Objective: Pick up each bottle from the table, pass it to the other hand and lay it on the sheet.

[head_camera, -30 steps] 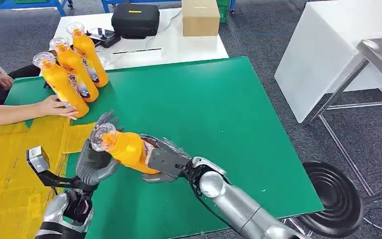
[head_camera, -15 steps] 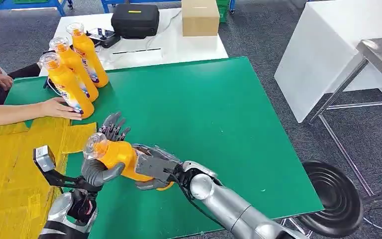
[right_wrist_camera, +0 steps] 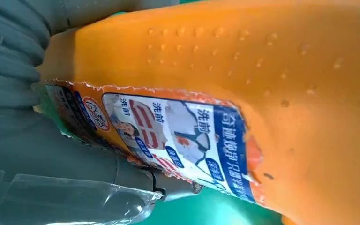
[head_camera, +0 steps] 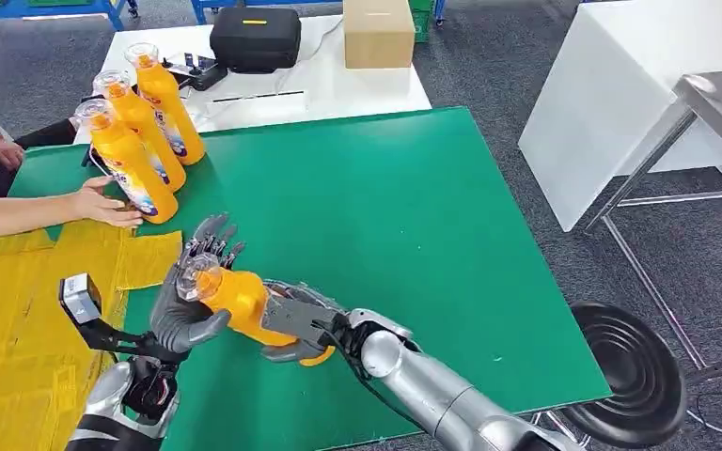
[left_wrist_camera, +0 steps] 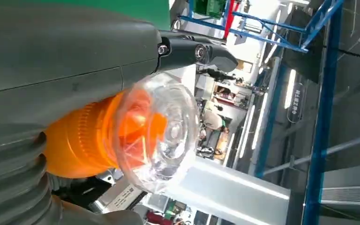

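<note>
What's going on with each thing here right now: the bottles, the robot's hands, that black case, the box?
Held bottle: tilted in the air, cap toward the left hand.
Right hand: grips the bottle's body.
Left hand: open at the bottle's cap end.
Three bottles: upright in a row on the green table.
Person's hand: flat on the table, beside the nearest upright bottle.
Yellow sheet: flat, no bottles on it.
Black case: closed.
Cardboard box: closed.

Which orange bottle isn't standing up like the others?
The orange bottle held in the right hand lies tipped sideways above the table; the three standing bottles stay upright.
</note>
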